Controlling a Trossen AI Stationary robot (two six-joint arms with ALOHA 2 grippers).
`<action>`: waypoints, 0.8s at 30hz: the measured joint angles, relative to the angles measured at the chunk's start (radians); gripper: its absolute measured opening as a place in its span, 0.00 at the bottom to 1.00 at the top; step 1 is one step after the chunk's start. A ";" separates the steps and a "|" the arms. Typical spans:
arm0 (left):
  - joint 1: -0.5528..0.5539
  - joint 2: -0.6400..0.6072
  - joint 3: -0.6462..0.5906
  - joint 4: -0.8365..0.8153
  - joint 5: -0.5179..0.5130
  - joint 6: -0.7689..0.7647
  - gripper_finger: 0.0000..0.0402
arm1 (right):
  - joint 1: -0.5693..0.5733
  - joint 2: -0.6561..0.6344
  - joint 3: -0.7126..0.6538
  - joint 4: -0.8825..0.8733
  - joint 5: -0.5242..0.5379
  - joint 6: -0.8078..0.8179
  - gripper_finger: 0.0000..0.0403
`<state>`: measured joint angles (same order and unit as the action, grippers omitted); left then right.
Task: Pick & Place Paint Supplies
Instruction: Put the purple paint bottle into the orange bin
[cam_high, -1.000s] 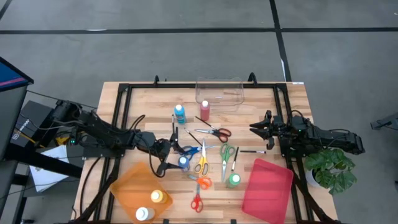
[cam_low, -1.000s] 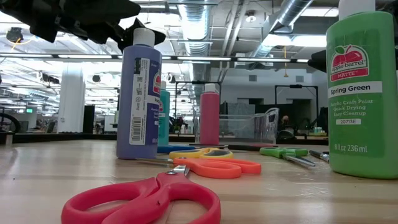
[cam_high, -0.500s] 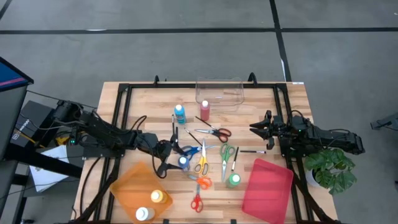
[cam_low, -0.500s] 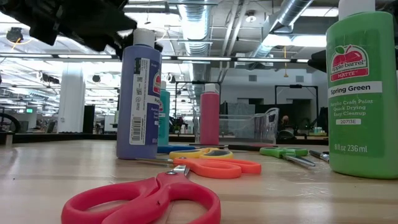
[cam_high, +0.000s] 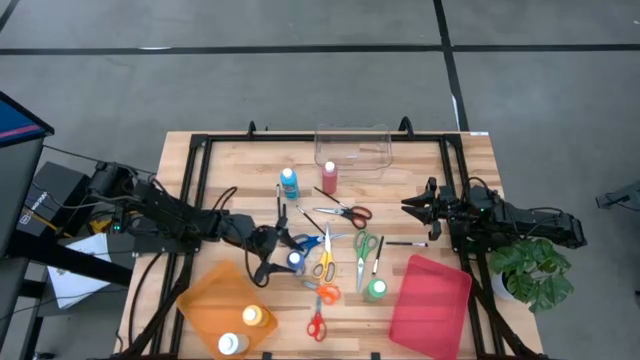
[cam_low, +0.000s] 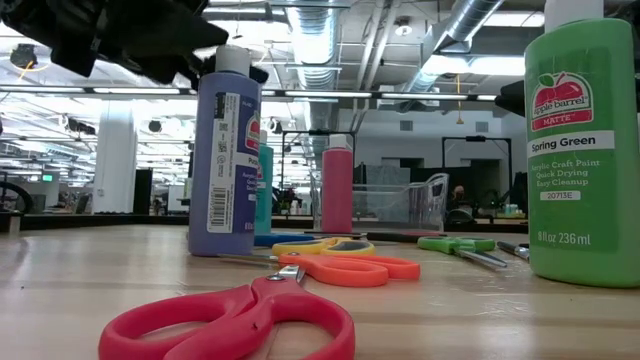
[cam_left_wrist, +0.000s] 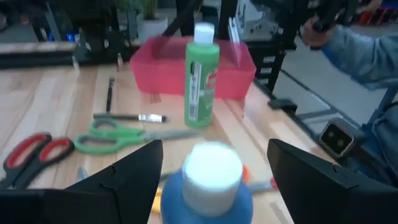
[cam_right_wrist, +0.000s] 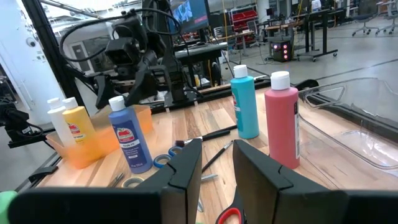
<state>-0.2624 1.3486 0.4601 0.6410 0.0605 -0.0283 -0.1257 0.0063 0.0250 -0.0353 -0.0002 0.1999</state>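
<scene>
High view has the blue plastic paint bottle with a white cap (cam_high: 294, 259) standing upright near the middle of the wooden desk (cam_high: 230, 170), right among the scattered coloured-handle scissors (cam_high: 322, 264). Left tool (cam_high: 266, 256) sits around the bottle's cap with its fingers spread wide on either side, not squeezing it. A green paint bottle (cam_high: 376, 289) stands just beside the red tray (cam_high: 432, 310). Right tool (cam_high: 409, 206) waits over the desk's right side, fingers partly apart, holding nothing.
</scene>
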 joint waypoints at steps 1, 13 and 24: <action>0.000 0.000 0.001 0.000 0.000 0.000 0.70 | 0.000 0.000 0.000 0.000 0.000 -0.001 0.22; 0.000 0.007 0.000 -0.032 0.000 0.001 0.47 | 0.000 0.000 0.000 0.000 0.000 -0.001 0.22; 0.000 0.007 0.000 -0.032 0.000 0.004 0.28 | 0.000 0.000 0.000 0.000 0.000 0.000 0.22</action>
<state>-0.2623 1.3552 0.4599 0.6091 0.0601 -0.0245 -0.1257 0.0063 0.0250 -0.0353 -0.0002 0.1997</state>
